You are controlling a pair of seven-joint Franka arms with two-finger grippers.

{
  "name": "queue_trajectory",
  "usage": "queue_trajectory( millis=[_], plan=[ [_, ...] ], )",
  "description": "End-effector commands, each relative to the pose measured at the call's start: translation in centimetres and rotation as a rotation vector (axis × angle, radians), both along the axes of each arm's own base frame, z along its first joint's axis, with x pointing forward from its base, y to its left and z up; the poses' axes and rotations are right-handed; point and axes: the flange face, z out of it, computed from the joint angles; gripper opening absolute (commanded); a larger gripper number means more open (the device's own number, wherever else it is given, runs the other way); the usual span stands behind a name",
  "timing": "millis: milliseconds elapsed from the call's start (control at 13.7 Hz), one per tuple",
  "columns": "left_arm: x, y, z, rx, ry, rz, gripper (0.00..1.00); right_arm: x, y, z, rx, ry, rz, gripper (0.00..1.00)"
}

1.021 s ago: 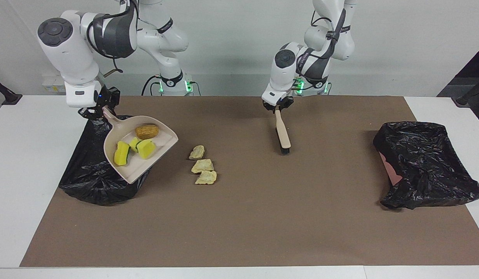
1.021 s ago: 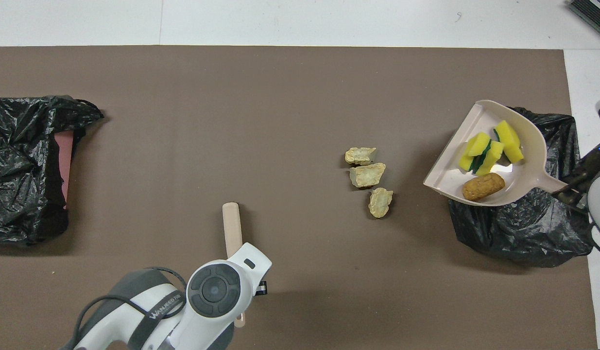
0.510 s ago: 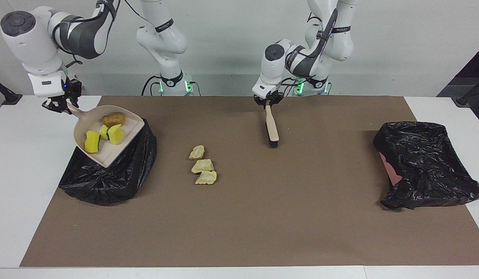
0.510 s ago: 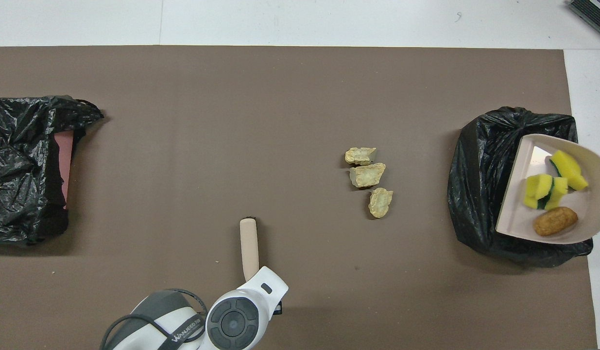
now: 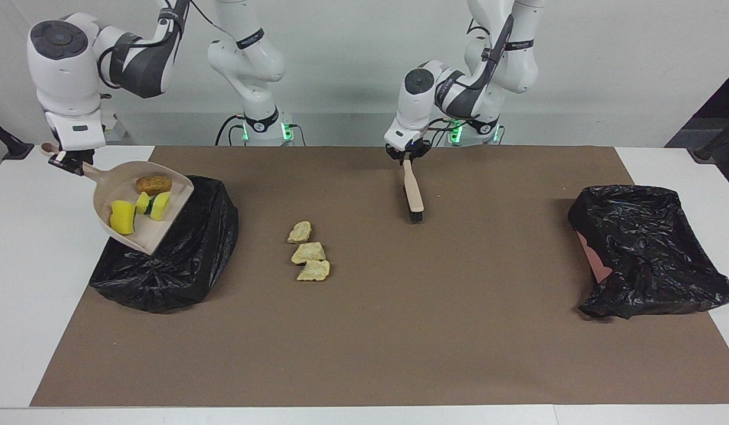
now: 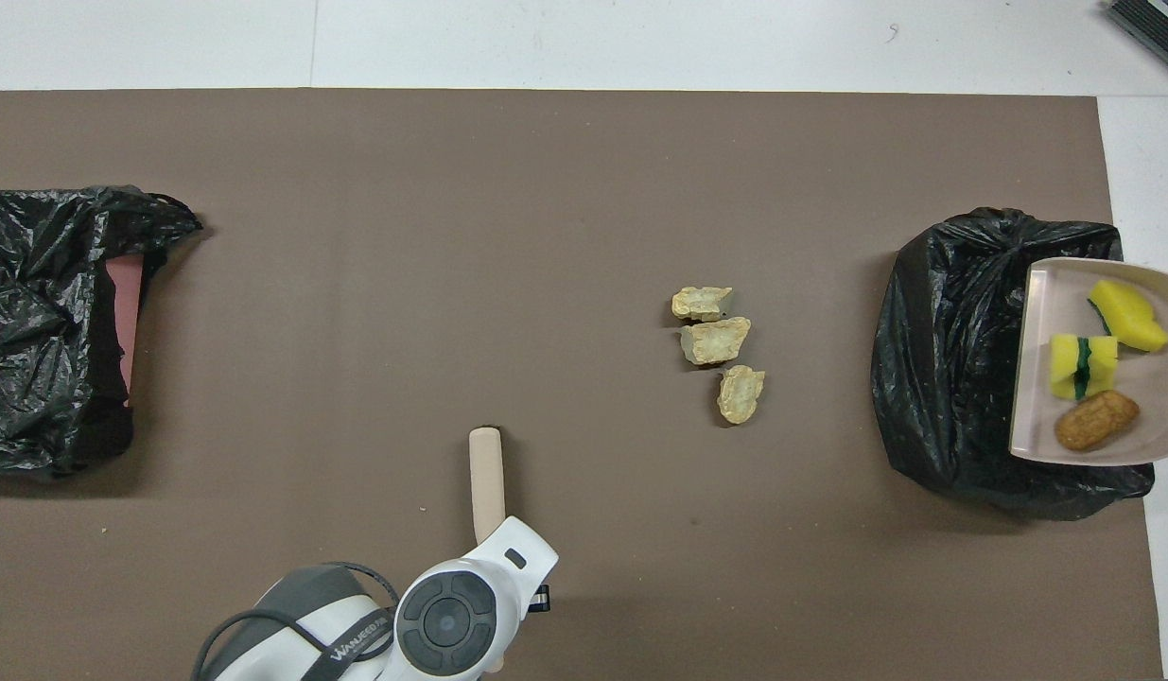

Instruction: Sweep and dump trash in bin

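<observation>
Holding the dustpan (image 5: 141, 209) by its handle, the right gripper (image 5: 65, 163) hangs over the black-bagged bin (image 5: 181, 260) at its arm's end; yellow sponges (image 5: 123, 216) and an orange-brown lump (image 5: 153, 184) sit inside. Three beige chunks (image 5: 308, 252) lie mid-table. Left gripper (image 5: 407, 157) is at the brush (image 5: 413, 192) handle; I cannot tell its jaws.

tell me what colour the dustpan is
Pale beige dustpan; the facing view shows it best.

I see open mat (image 5: 399, 330) everywhere except three beige chunks (image 5: 308, 252) at centre, bin bags (image 5: 647, 251) at three and nine o'clock, and the brush with my left gripper.
</observation>
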Motion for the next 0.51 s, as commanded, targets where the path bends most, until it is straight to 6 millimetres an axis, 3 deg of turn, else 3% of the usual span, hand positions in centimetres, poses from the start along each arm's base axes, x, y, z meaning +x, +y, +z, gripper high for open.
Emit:
queue_trajectory(
  millis=[0,73,146,438],
  plan=[
    [3.3,0.3,1.2,-0.04,-0.017,-0.004,1.0,0.8,1.6,0.6,-0.097,0.015,0.08,0.0],
    [4.7,0.4,2.3,-0.054,-0.032,-0.012,1.0,1.4,3.1,0.8,-0.164,0.027,0.121,0.0],
    [7.2,1.8,3.7,-0.061,-0.043,-0.002,1.0,1.7,4.2,0.9,-0.206,0.041,0.153,0.0],
    [15.8,8.3,10.2,-0.069,-0.126,-0.084,1.0,1.9,5.5,1.3,-0.255,0.055,0.201,0.0]
  ],
)
